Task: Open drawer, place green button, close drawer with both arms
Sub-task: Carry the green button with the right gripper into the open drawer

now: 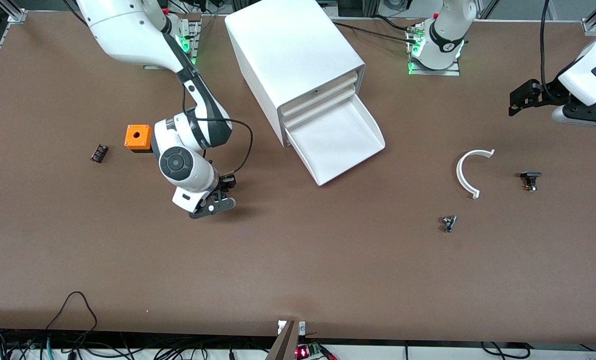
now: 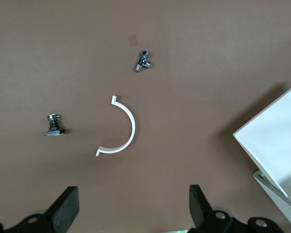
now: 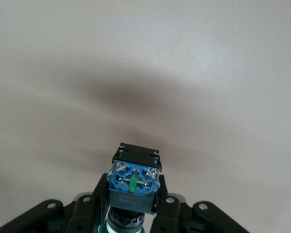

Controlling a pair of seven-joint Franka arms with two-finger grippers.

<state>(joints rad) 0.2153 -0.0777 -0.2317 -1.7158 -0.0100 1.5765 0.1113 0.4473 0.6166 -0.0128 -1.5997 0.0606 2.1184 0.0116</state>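
The button, a black-blue block with its green cap toward the palm, is clamped between the fingers of my right gripper. That right gripper hangs low over bare table between the orange box and the cabinet, and in the front view it mostly hides the button. The drawer, lowest of three in the white cabinet, is pulled out, and nothing shows inside it. My left gripper waits open and holding nothing at the left arm's end of the table, its fingertips wide apart.
An orange box with a hole and a small dark part lie toward the right arm's end. A white arc, a black-capped part and a metal fitting lie toward the left arm's end.
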